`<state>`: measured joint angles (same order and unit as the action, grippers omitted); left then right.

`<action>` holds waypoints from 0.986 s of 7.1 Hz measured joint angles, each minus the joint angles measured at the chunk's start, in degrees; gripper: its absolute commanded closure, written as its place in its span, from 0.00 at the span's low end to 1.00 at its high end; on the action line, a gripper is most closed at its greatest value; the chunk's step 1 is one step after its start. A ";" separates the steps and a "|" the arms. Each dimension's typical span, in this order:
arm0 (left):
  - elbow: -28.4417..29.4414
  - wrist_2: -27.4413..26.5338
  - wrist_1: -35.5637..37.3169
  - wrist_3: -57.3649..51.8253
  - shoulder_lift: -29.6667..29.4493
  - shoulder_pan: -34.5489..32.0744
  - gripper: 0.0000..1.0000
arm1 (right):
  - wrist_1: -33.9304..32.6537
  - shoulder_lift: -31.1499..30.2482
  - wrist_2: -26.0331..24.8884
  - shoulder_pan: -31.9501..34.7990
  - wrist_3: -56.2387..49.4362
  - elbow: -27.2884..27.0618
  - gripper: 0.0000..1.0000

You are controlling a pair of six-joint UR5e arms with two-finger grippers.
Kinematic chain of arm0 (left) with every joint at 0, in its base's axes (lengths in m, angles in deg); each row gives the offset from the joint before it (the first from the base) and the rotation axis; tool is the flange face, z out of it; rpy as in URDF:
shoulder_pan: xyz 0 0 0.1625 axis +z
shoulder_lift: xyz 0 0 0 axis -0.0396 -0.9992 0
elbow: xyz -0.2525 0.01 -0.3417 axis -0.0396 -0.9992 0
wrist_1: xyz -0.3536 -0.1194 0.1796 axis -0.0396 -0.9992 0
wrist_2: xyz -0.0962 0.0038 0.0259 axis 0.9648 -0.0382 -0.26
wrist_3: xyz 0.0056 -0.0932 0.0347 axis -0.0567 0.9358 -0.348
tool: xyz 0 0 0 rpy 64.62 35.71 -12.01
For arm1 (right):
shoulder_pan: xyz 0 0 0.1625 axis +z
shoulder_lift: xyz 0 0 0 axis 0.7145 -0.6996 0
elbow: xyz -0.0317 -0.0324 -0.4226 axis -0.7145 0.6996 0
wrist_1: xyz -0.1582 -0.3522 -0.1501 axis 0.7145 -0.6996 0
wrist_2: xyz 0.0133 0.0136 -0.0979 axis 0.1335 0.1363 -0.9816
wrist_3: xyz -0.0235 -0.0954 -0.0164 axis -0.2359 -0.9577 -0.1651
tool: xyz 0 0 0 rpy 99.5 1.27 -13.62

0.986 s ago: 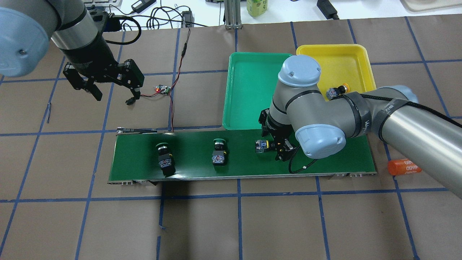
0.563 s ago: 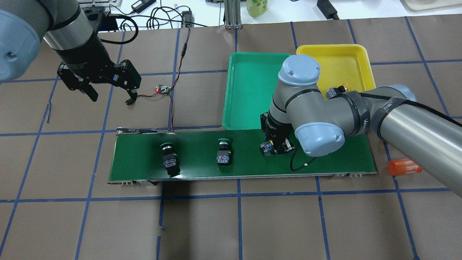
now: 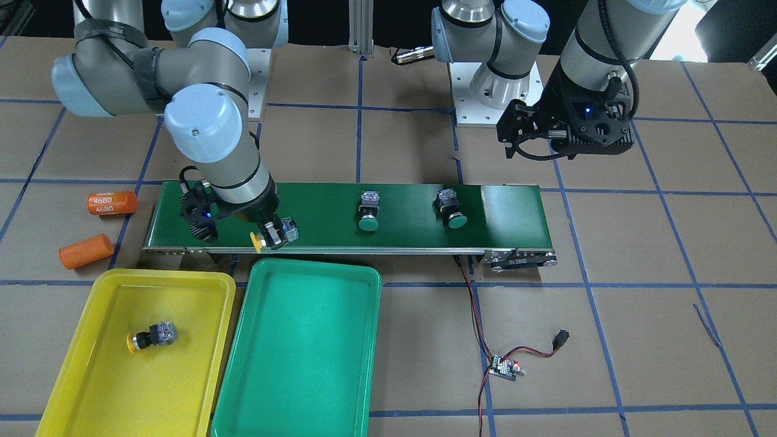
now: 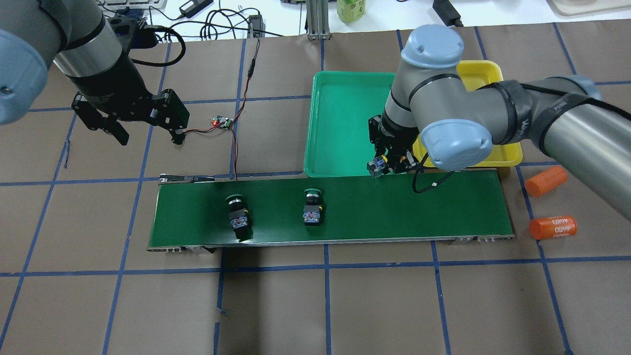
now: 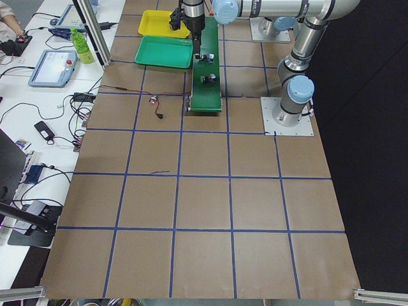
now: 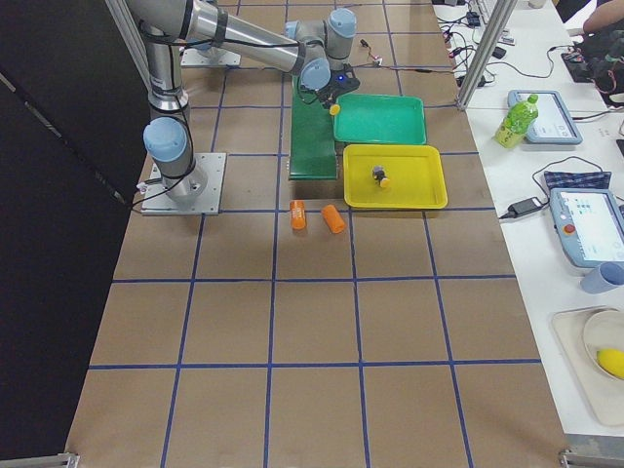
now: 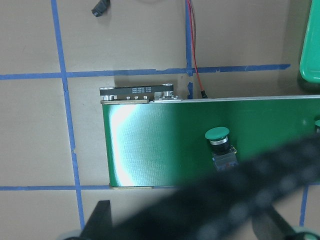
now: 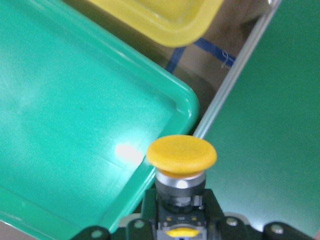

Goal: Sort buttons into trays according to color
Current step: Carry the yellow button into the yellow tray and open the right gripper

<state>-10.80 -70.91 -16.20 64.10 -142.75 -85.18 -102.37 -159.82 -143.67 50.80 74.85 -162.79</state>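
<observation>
Two green buttons (image 4: 238,215) (image 4: 312,209) lie mid-conveyor (image 4: 443,207). Right gripper (image 4: 387,165) clamps a yellow button (image 8: 181,152) over the conveyor's tray-side edge. Left gripper (image 4: 148,139) jaws spread, empty.

My right gripper (image 4: 389,165), gripping a yellow-capped button (image 8: 181,152), is hanging over the corner rim of the shallow green plastic tray (image 4: 340,123). That tray's floor is lying wide open. In the shallow yellow plastic tray (image 3: 182,364), another yellow-capped button (image 3: 152,335) is sitting with room around it. Two green-capped buttons (image 4: 237,217) (image 4: 312,209) are lying apart on the long dark green belt (image 4: 443,207). A small circuit board with red and black wires (image 4: 223,122) is lying on the table beyond the belt.
</observation>
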 measured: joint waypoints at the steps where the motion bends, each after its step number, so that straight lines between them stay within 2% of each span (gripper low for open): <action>1: -0.24 -0.01 0.09 -0.01 0.26 0.00 0.00 | 0.68 2.41 -0.51 -3.52 -3.30 3.49 1.00; 3: -0.14 -0.02 0.20 -0.47 0.43 0.00 0.00 | -0.11 7.94 -2.62 -9.87 -14.26 8.67 1.00; 5: 0.33 -0.11 0.17 -2.74 0.52 0.14 0.00 | -5.29 14.56 -3.42 -13.24 -22.73 11.87 1.00; 6: 0.60 0.02 0.03 -3.70 0.56 0.33 0.00 | -8.57 16.86 -3.51 -13.72 -24.17 12.49 0.42; 7: 0.86 0.17 -0.16 -3.76 0.68 0.64 0.00 | -11.44 18.33 -3.58 -13.89 -24.97 12.69 0.00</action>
<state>-9.95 -70.74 -16.37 60.33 -142.08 -84.55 -113.81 -141.49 -147.26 36.91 49.88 -150.10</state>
